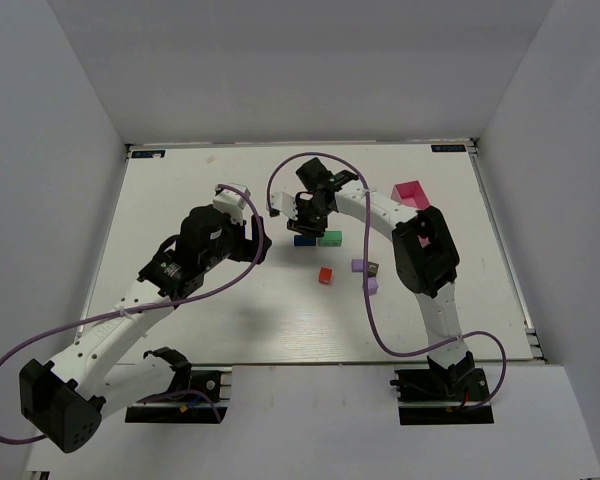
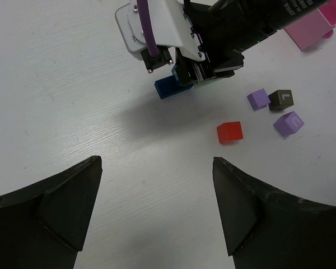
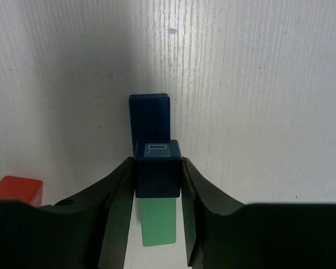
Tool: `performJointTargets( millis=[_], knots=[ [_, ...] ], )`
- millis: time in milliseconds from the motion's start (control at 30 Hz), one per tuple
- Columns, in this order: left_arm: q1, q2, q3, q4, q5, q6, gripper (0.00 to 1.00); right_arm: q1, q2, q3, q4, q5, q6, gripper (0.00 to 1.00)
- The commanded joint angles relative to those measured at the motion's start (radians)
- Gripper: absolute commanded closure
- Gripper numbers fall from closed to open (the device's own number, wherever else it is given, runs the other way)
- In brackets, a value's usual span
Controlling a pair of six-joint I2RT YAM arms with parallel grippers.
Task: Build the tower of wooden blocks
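My right gripper point(image 3: 158, 163) is shut on a dark blue cube point(image 3: 157, 171) and holds it over a blue block point(image 3: 149, 116) and a green block point(image 3: 158, 224) that lie end to end on the table. In the top view the right gripper point(image 1: 308, 213) hovers just above the blue block point(image 1: 304, 240) and green block point(image 1: 331, 239). A red block point(image 1: 325, 275), a purple block point(image 1: 358, 266), a dark block point(image 1: 372, 268) and a lilac block point(image 1: 371, 286) lie loose nearby. My left gripper point(image 2: 157, 185) is open and empty, left of the blocks.
A pink tray point(image 1: 410, 193) stands at the back right, behind the right arm. The right arm's purple cable point(image 1: 370, 300) loops over the table near the loose blocks. White walls enclose the table on three sides.
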Motion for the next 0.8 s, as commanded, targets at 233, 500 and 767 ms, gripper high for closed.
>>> performJointTargets(
  millis=[233, 500, 767],
  knots=[
    [0.004, -0.029, -0.006, 0.014, 0.008, 0.005, 0.09, 0.006, 0.015, 0.042, -0.021, -0.001, 0.0, 0.76],
    [0.004, -0.029, -0.006, 0.014, 0.008, 0.005, 0.09, 0.006, 0.019, 0.041, -0.018, 0.005, 0.0, 0.75],
    [0.004, -0.029, -0.006, 0.014, 0.008, 0.005, 0.09, 0.004, 0.023, 0.04, -0.016, 0.004, -0.001, 0.74]
  ],
)
